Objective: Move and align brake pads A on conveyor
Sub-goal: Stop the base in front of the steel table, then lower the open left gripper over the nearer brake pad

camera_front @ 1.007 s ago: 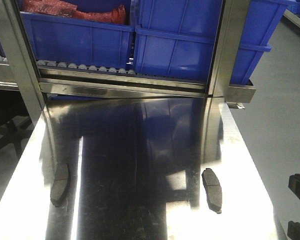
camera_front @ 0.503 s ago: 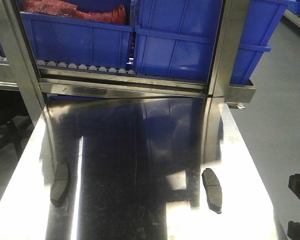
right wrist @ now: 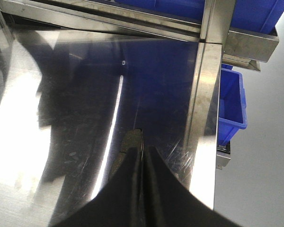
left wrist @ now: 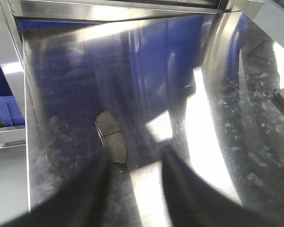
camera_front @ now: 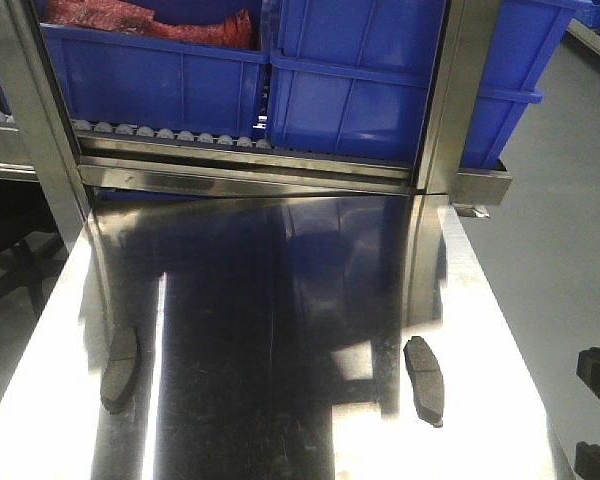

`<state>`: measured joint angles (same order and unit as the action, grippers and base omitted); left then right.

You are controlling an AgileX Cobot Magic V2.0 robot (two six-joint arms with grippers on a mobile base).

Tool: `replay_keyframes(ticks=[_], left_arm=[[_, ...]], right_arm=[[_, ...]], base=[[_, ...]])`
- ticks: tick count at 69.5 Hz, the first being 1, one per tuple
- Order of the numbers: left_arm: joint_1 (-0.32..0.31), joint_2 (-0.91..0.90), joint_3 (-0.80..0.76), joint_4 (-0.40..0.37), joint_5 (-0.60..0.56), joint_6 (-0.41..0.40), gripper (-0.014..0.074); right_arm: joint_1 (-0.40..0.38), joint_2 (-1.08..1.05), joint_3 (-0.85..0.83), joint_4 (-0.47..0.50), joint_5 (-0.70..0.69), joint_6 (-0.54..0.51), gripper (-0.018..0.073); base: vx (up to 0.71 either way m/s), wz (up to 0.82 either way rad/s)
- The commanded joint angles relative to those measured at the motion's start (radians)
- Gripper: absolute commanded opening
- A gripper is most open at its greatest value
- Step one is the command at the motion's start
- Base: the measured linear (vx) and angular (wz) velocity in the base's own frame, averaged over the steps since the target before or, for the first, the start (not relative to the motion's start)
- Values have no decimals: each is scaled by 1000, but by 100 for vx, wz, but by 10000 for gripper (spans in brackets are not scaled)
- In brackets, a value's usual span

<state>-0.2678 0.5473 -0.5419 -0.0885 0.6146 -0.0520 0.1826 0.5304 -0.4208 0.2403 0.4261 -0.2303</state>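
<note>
Front-facing view: two brake pads A lie flat on the shiny steel conveyor, left pad by the left edge and right pad by the right edge, well apart. The other two pads aren't seen. Task looks barely begun: neither visible pad is lifted or aligned.

Left gripper has jaws spread and empty, held high off to the left of the left pad. Right gripper has fingers pressed together, holding nothing, with the right pad peeking out beneath.

Blue bins, roller rack and a steel post stand at the far end, away from both pads. Probably no obstacle to lifting.
</note>
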Motion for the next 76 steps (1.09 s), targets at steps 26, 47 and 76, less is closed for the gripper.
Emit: replay_keyframes(ticks=[26,47,76], left_arm=[[-6,10,-28,-16,-87,-7,697],[-6,289,-168,-16,-34,-17,695],[-6,837,-434,104,43,-230,690]], right_arm=[[-6,3,-29,2,-66,-6,-6],[-6,3,-29,2,-66,-6,-6],[-6,3,-29,2,-66,-6,-6]], base=[[0,0],[0,0],[0,0]])
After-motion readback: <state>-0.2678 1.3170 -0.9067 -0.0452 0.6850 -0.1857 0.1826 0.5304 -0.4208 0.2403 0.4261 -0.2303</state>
